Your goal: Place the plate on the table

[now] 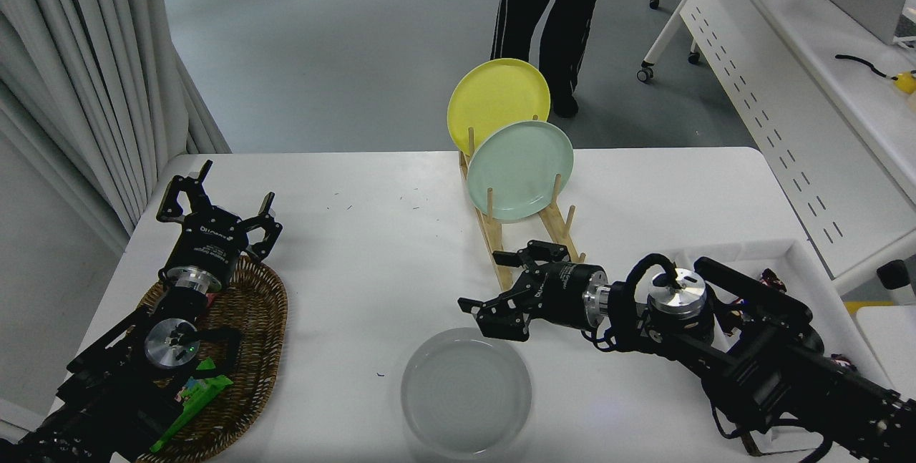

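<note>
Fingers (478,303) spread, empty, beside plate (466,391)

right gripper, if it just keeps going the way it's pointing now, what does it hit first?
Probably the tabletop. The right gripper points left across the table, open, just beyond the grey plate lying flat. Bare tabletop lies ahead; the wicker basket under the parked left gripper is farther off, though depth is unclear.

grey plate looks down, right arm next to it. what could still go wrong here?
1. The right gripper is open just past the far rim of the grey plate; a low pull-back could clip that rim and slide the plate.
2. The plate lies close to the near edge of the table, so a nudge toward the robot might tip it off.
3. The wooden rack stands right behind the gripper; a backward swing could hit it.
</note>
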Controlling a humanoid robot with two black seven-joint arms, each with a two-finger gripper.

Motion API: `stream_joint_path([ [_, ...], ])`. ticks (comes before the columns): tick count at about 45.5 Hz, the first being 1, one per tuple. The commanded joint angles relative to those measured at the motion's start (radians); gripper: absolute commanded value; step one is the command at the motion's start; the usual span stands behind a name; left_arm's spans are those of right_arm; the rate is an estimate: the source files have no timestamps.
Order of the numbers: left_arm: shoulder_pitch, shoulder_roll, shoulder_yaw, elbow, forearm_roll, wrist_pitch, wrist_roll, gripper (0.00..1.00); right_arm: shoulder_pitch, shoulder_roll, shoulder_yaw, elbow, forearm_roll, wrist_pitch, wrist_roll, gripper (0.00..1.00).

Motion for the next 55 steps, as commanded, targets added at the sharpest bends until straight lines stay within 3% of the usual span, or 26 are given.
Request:
stream_joint_path([
  [1, 0.0, 0.0, 0.0, 0.0, 0.0, 0.0, 0.0, 1.0, -0.061, -0.019, 0.191, 0.051, -0.353, 0.039, 0.118, 1.0],
  [9, 0.0, 0.0, 0.0, 0.0, 0.0, 0.0, 0.0, 1.0, -0.091, -0.031, 0.316, 0.045, -0.682, -0.049, 0.118, 1.0],
  [24, 0.0, 0.0, 0.0, 0.0, 0.0, 0.0, 0.0, 1.0, -0.21, -0.054, 0.434, 0.021, -0.943, -0.05, 0.122, 1.0],
  [35, 0.0, 0.0, 0.0, 0.0, 0.0, 0.0, 0.0, 1.0, -0.341, 0.01, 0.671, -0.022, -1.07, 0.205, 0.157, 1.0],
  [42, 0.0, 0.0, 0.0, 0.0, 0.0, 0.0, 0.0, 1.0, -0.39, 0.076, 0.73, -0.142, -1.127, 0.498, 0.392, 1.0],
  [55, 0.0, 0.0, 0.0, 0.0, 0.0, 0.0, 0.0, 1.0, -0.393, 0.101, 0.731, -0.249, -1.122, 0.518, 0.44, 1.0],
])
